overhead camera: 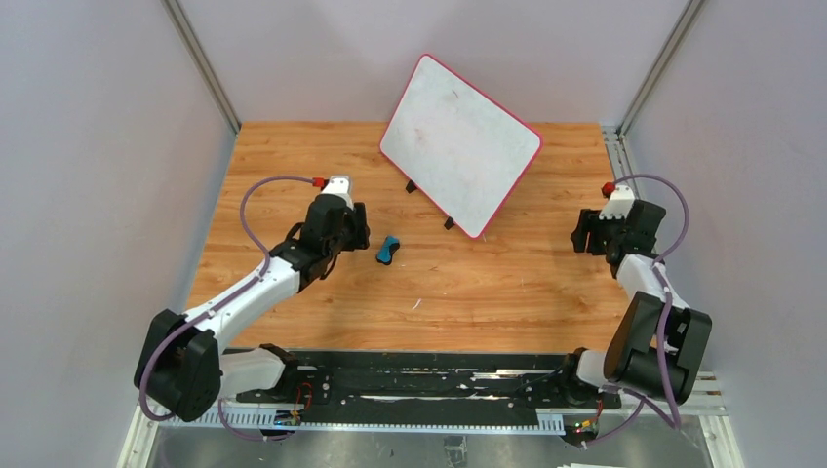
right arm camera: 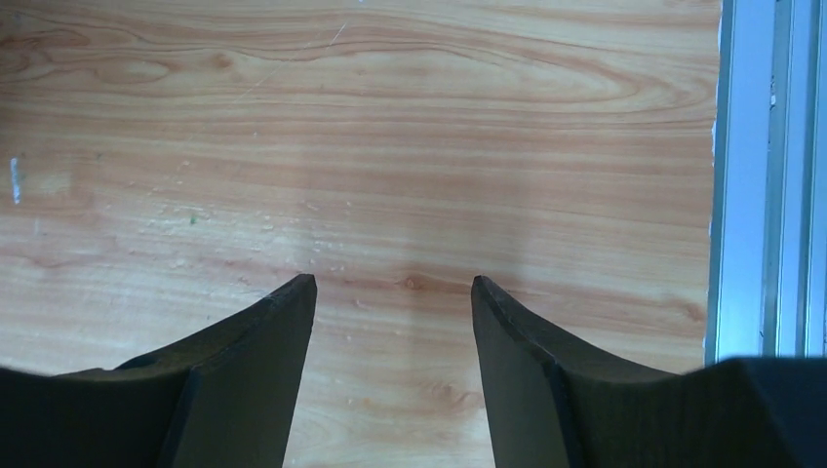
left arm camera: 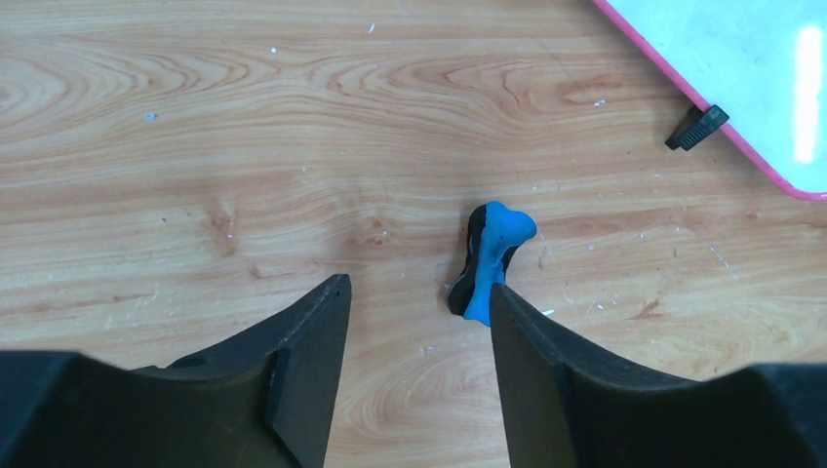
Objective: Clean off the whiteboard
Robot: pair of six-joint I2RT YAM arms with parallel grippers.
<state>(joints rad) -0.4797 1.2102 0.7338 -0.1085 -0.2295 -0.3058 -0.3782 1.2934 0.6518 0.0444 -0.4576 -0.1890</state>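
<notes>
The whiteboard [overhead camera: 460, 144] lies tilted at the back middle of the table, white with a red-pink rim and small black feet; only faint smudges show on it. Its corner shows in the left wrist view [left arm camera: 741, 68]. A small blue-and-black eraser [overhead camera: 388, 251] lies on the wood in front of the board, also in the left wrist view [left arm camera: 491, 257]. My left gripper [overhead camera: 363, 234] is open and empty just left of the eraser [left arm camera: 417, 288], whose near end lies beside the right fingertip. My right gripper [overhead camera: 583, 232] is open and empty over bare wood at the right [right arm camera: 393, 283].
The table's right edge with a metal rail [right arm camera: 770, 175] runs close beside my right gripper. Grey walls enclose the table on the left, back and right. A black foot of the board [left arm camera: 696, 127] stands on the wood near the eraser.
</notes>
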